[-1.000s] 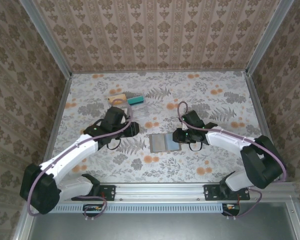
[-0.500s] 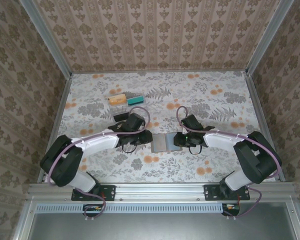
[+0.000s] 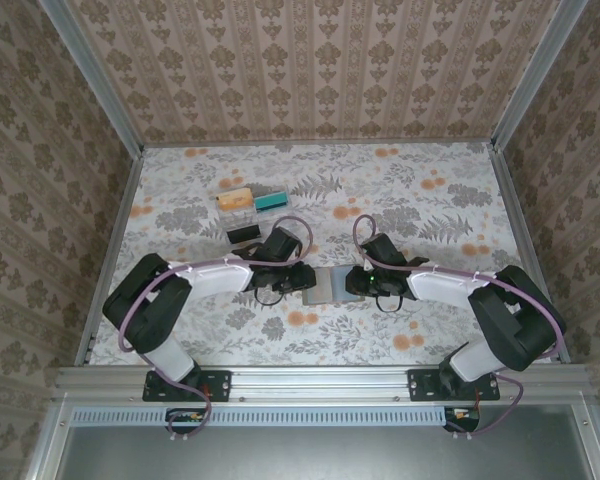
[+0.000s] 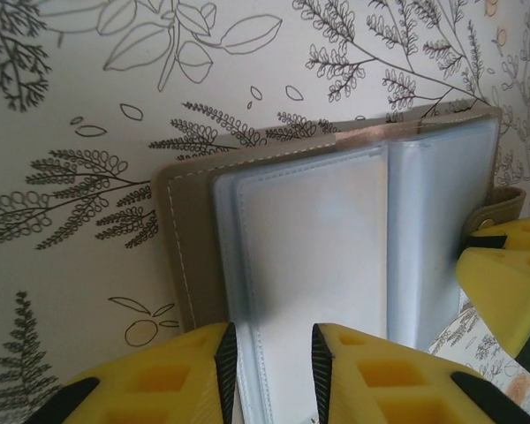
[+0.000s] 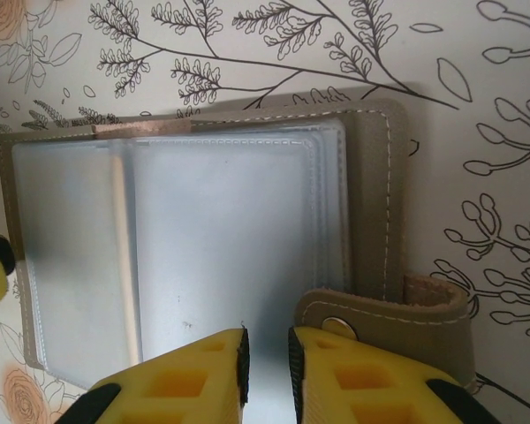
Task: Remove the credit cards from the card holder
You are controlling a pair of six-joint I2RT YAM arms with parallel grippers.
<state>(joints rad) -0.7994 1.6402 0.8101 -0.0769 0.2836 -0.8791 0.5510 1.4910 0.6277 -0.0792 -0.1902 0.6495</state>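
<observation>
Now the flat grey-brown bifold card holder (image 3: pixel 327 286) lies open between my left gripper (image 4: pixel 269 353) and right gripper (image 5: pixel 265 353), both narrowed over its sleeves (image 4: pixel 309 247); gripping, I cannot tell. A weak hold lets it drag.

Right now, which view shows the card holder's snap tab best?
Right wrist: the snap tab is close, its button visible. Left wrist shows just its end. Top external: card holder too small to tell.

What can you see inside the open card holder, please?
The card holder lies open, showing stacked frosted plastic sleeves on both panels. No card face shows through them. The left claw and right claw cover the sleeves' near edges, hiding what sits there.
</observation>
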